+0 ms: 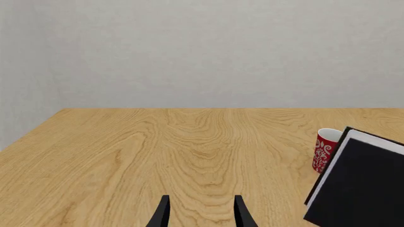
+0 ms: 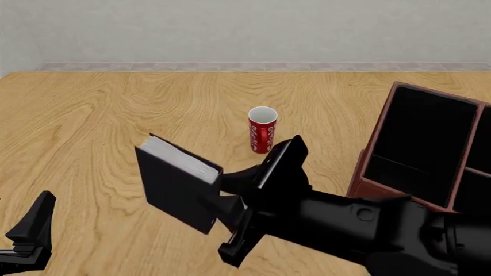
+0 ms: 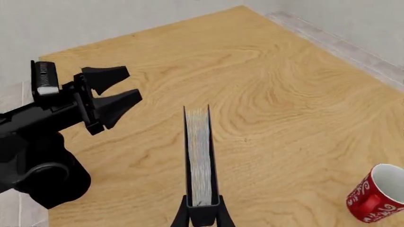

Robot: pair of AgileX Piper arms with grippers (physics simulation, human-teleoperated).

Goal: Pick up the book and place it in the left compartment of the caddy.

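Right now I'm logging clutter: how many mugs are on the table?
1. The red mug stands upright mid-table, beyond the held book and left of the caddy. Others could be hidden behind the right arm.

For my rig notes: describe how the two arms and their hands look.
Both are all matte black. The right arm is chunky, with rounded joint housings and a flat-sided wrist block. The left hand has two tapered, wedge-shaped fingers and a small grey ribbed patch behind them. No cables visible.
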